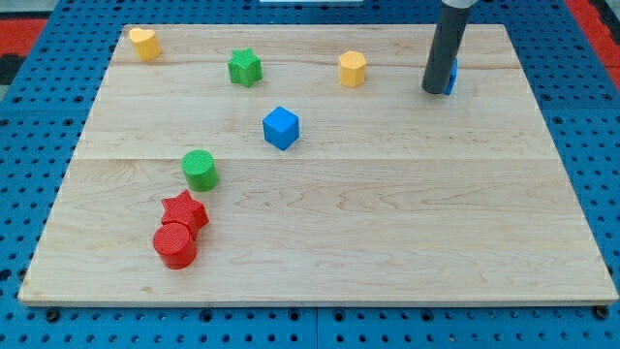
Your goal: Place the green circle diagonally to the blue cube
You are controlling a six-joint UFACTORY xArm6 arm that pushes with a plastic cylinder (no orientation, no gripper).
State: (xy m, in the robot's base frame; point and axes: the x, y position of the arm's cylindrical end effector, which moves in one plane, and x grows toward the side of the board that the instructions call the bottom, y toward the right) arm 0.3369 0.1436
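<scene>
The green circle [201, 170] stands on the wooden board [387, 223] at the left of middle. The blue cube [281, 127] sits above and to its right, a short gap between them. My tip [433, 91] rests on the board at the upper right, far from both. It stands right beside a second blue block [452, 74], which the rod mostly hides, so its shape cannot be told.
A red star [184, 210] and a red circle [175, 244] touch each other just below the green circle. A green star [245, 67], a yellow hexagon [353, 69] and a yellow heart [144, 43] lie along the top.
</scene>
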